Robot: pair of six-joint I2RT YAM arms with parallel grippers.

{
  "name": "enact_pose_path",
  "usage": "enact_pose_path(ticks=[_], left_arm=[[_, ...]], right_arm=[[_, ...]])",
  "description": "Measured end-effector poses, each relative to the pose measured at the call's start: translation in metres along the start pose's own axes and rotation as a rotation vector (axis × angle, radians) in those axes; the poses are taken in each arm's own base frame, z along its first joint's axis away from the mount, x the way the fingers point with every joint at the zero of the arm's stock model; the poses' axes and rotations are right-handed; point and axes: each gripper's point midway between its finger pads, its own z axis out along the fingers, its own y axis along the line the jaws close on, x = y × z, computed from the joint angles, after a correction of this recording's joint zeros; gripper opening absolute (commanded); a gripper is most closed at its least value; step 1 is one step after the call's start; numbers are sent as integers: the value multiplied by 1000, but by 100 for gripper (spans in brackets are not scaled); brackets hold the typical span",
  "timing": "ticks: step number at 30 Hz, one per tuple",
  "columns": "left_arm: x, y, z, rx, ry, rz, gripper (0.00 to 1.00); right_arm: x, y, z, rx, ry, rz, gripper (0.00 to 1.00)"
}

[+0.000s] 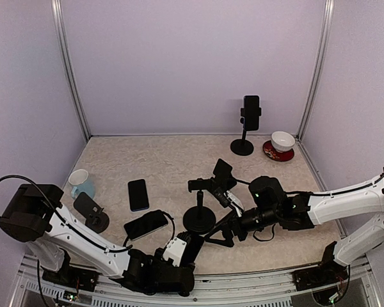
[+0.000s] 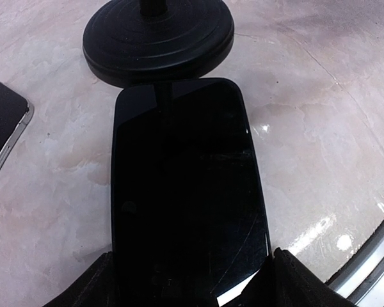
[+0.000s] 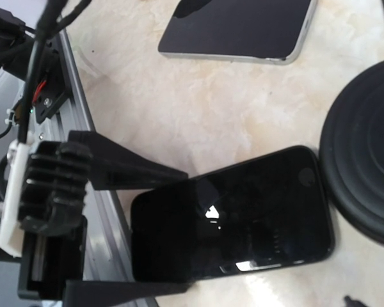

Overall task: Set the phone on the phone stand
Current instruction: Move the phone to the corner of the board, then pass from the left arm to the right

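My left gripper (image 2: pixel 189 272) is shut on the near end of a black phone (image 2: pixel 185 192), one finger on each long edge. The phone sits low over the table, its far end at the round base of the phone stand (image 2: pixel 158 38). In the right wrist view the left gripper (image 3: pixel 192 233) holds the phone (image 3: pixel 243 211) beside the stand base (image 3: pixel 365 160). In the top view the stand (image 1: pixel 200 219) has an empty clamp on top. My right gripper (image 1: pixel 219 238) hovers just right of the stand base, jaws apart and empty.
Two more phones lie left of the stand (image 1: pixel 138 194) (image 1: pixel 146 224). A small stand (image 1: pixel 93 214) and a mug (image 1: pixel 80 182) are at the left. A tall stand holding a phone (image 1: pixel 250 112) and a white bowl (image 1: pixel 281 142) on a red plate are at the back right.
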Motion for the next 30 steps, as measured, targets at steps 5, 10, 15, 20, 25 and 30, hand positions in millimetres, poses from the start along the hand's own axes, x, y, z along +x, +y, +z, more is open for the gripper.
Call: enact_pose_path(ticks=[5, 10, 15, 20, 25, 30], left_arm=[[0, 0, -1, 4, -8, 1, 57], [2, 3, -5, 9, -14, 15, 50], [6, 7, -13, 4, -27, 57, 46], [3, 4, -22, 14, -53, 110, 45], [-6, -3, -35, 35, -104, 150, 45], [-14, -11, -44, 56, -149, 180, 45]], right_arm=[[0, 0, 0, -1, 0, 2, 100], [1, -1, 0, 0, -3, 15, 100], [4, -5, 0, 17, -6, 35, 100], [7, -8, 0, 25, -16, 66, 100], [12, -11, 0, 23, -23, 106, 100], [14, -12, -1, 10, -42, 146, 100]])
